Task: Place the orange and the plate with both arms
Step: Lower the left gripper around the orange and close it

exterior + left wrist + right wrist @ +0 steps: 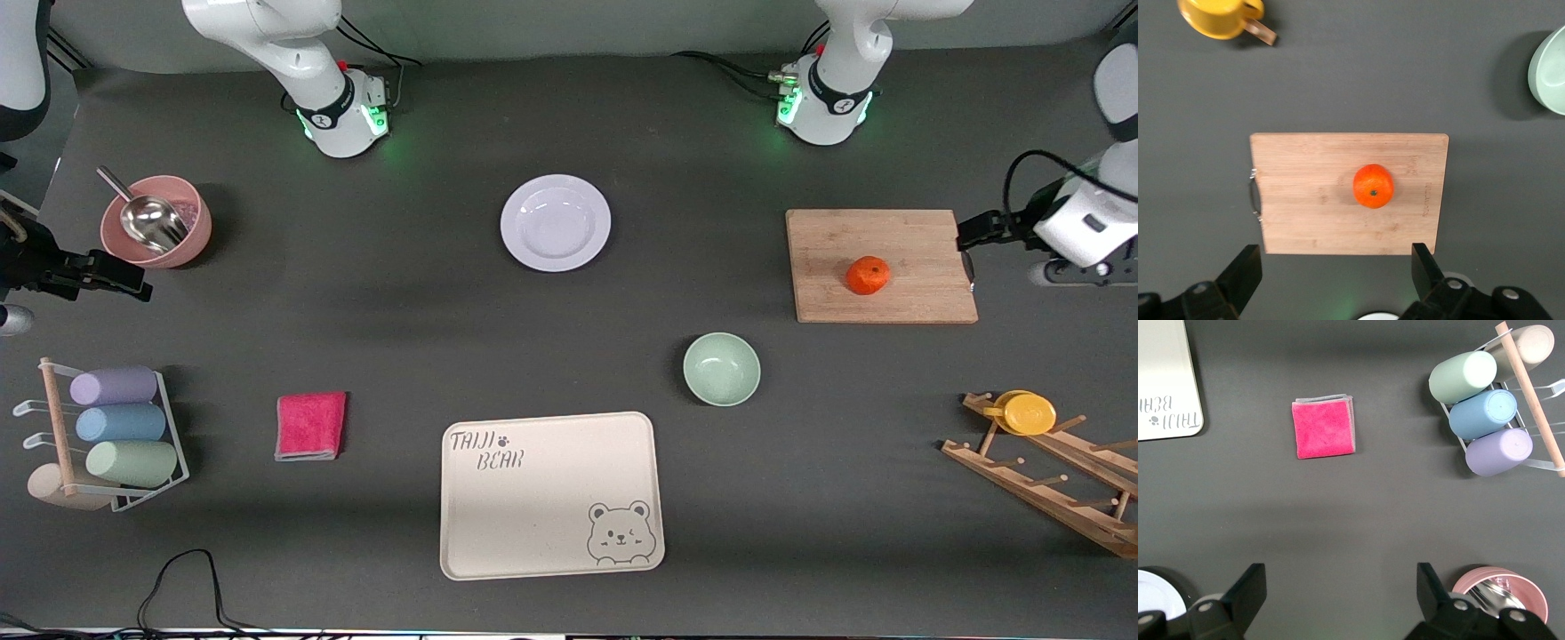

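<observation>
The white plate (556,222) lies on the dark table between the two arm bases. The orange (868,275) sits on a wooden cutting board (889,240) toward the left arm's end of the table. My left gripper (976,231) hangs open and empty over the table just off the board's end. In the left wrist view the orange (1373,186) rests mid-board ahead of that open gripper (1336,267). My right gripper (120,276) hovers open and empty at the right arm's end, beside the pink bowl. The right wrist view shows only bare table between that gripper's (1338,587) fingers.
A pale green bowl (722,368) and a cream bear-print tray (551,493) lie nearer the front camera than the plate. A pink cloth (310,426), a rack of pastel cups (116,436) and a pink bowl with a scoop (156,220) occupy the right arm's end. A wooden rack holds a yellow cup (1027,412).
</observation>
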`<state>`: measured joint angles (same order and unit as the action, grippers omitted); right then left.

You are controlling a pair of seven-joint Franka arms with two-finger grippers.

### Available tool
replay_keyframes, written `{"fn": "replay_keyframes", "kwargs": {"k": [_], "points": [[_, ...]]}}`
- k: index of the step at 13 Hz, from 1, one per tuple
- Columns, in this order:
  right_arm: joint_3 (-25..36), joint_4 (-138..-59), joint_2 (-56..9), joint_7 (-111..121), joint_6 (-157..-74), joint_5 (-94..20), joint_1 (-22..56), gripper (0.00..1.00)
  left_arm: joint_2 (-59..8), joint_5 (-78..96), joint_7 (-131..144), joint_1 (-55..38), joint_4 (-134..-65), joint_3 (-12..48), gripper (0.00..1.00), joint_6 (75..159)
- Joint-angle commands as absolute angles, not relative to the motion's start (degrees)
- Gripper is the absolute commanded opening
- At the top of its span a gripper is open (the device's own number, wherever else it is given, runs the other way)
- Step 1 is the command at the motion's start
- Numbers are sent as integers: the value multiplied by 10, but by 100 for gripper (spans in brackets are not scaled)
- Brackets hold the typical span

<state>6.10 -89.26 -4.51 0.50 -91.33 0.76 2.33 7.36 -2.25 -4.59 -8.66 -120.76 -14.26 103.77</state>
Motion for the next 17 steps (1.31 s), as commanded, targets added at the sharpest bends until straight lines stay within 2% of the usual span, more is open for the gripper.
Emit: {"fn": "replay_keyframes", "kwargs": {"k": [1, 6, 17], "points": [[62, -898, -35, 8, -915, 22, 27, 100, 134, -6, -54, -89, -1326, -148, 100, 1121], [62, -899, -29, 6, -907, 23, 27, 100, 133, -6, -50, -84, -1468, -144, 100, 1302], [62, -904, -36, 6, -925, 23, 28, 100, 17, -6, -46, -85, -1517, -120, 100, 1449]]}}
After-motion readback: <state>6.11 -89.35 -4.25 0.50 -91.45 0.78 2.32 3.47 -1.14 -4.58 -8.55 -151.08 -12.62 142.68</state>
